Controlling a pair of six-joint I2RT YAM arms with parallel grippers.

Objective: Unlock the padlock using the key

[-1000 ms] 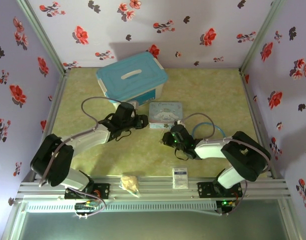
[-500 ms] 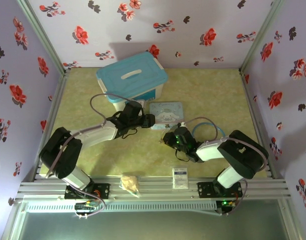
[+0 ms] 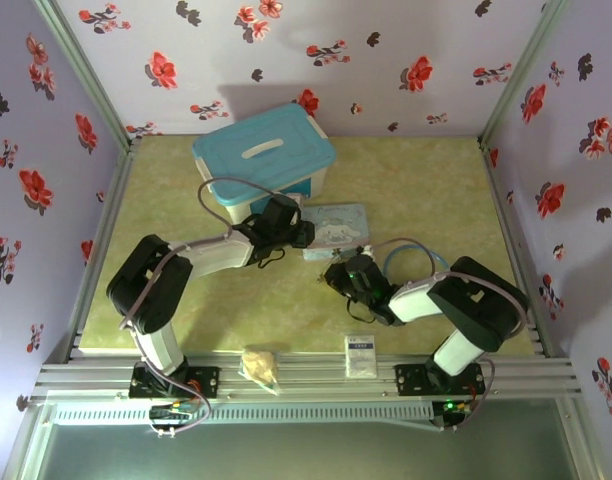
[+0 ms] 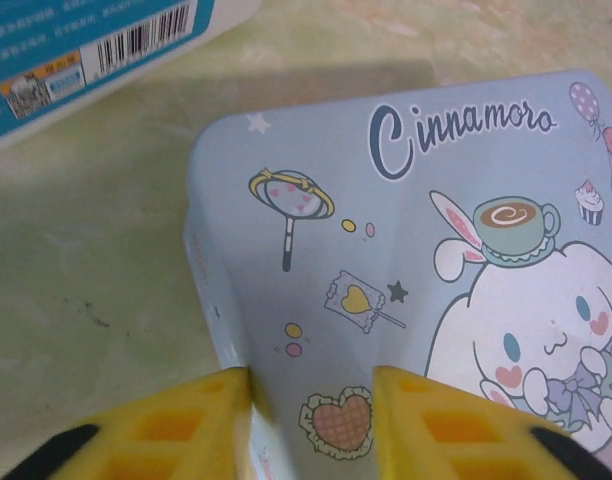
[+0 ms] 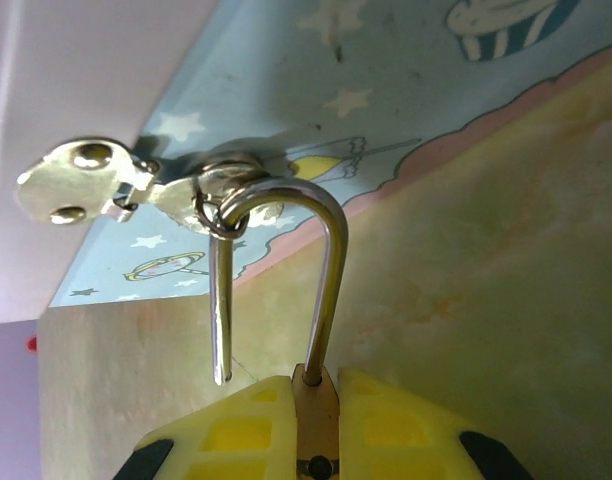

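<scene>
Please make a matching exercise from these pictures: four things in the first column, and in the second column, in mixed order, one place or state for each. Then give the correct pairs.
Things
1. padlock
2. cartoon tin
3. white packet
4. blue-lidded box

Places or states
A. at the table's near edge, close to the right arm's base
B. body clamped between the right gripper's yellow fingers, shackle open and hooked through the tin's hasp
C. far side of the table, behind the tin
D. its left edge sits by the left gripper's yellow fingers

Pairs: 1-B, 2-D, 3-A, 4-C
</scene>
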